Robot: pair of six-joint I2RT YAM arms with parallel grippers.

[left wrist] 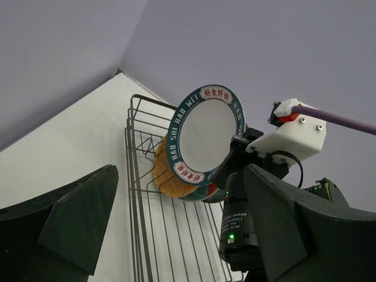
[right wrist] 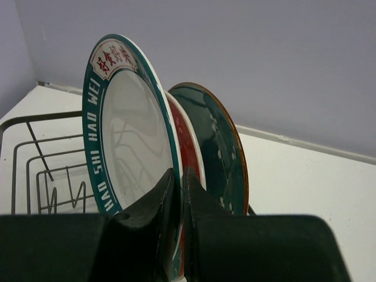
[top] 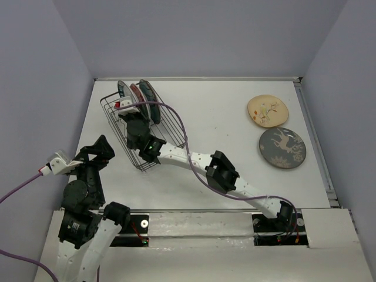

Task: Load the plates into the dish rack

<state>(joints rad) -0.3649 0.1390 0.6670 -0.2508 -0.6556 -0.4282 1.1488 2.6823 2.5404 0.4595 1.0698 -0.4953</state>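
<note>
Your right gripper [right wrist: 179, 182] is pinched shut on the rim of the white plate with the teal lettered rim [right wrist: 132, 135]. The two fingers squeeze the plate's edge from both sides. The plate stands up on its edge at the far end of the dish rack [top: 167, 129]. I cannot tell if its bottom edge rests on the wires yet.

I think you are putting this plate into its slot. Go down slowly and hold the plate straight up, so the rim slips between two prongs. Let go only when the rack holds the plate by itself. The red plate [right wrist: 189, 147] is just behind it, almost touching, so do not push back. Behind that stands a dark teal plate [right wrist: 220, 147] with little pale marks. From the left wrist camera an orange ribbed plate [left wrist: 164, 170] peeks out too.

The plates are round, hard and shiny. Shiny means slippery, and hard plates can chip if they knock together. The white one is smooth in the middle and shows soft reflections. The rack is made of thin dark wire with open gaps.

Your left gripper [left wrist: 179, 194] is spread wide and holds nothing. It sits near the rack, apart from it.

Two plates lie flat on the white table [top: 217, 117], well away to the right: the cream floral plate [top: 267, 110] and the grey deer plate [top: 282, 147].
</note>
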